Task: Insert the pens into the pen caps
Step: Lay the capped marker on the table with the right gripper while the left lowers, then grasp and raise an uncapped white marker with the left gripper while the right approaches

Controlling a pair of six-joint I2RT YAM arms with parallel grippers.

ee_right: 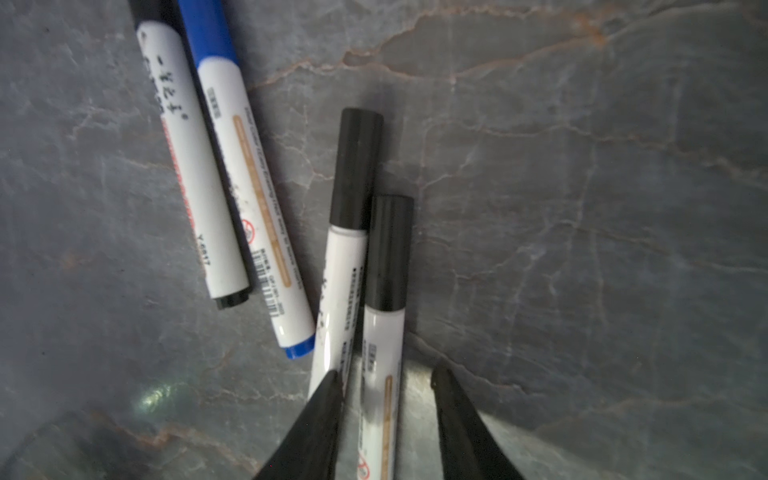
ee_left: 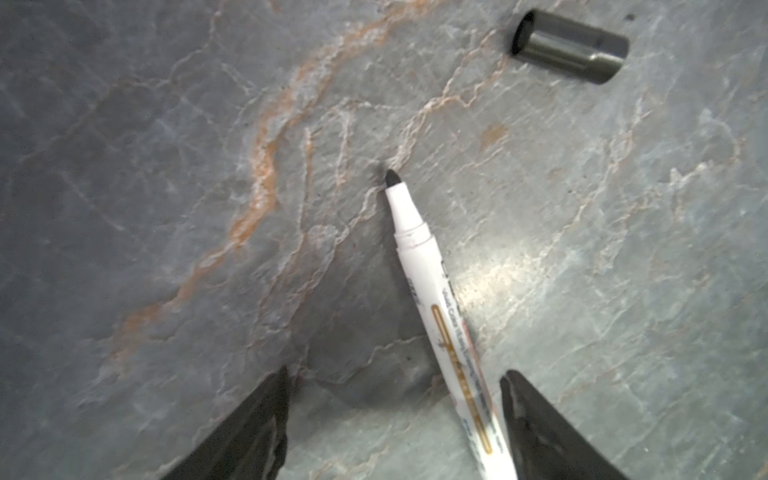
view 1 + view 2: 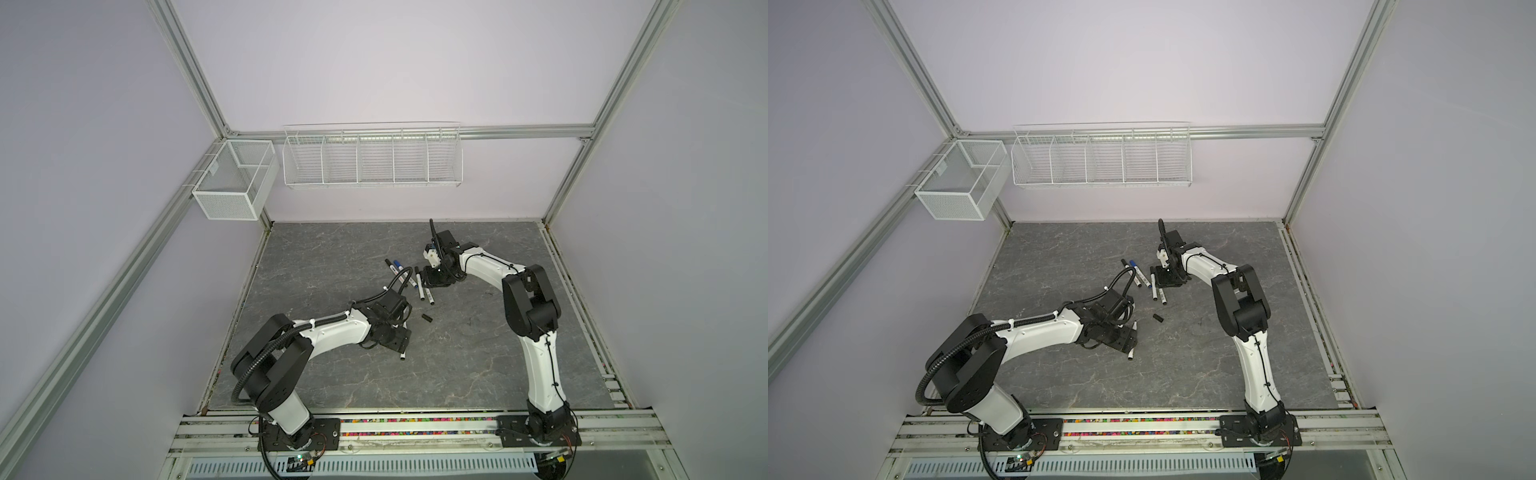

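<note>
Grey desk (image 3: 457,365): four pens (image 1: 224,124) are capped, grouped by the right gripper (image 1: 384,372), jaws parted, one lying loose between them. Fifth pen (image 2: 419,266) is found uncapped between the wide-open left gripper (image 2: 395,372) jaws, ungripped. Black cap (image 2: 569,45) lies beyond its tip. One insertion is judged outstanding.

Top views high at the near edge, sharing the whole desk (image 3: 332,257); wrist views close above it.
</note>
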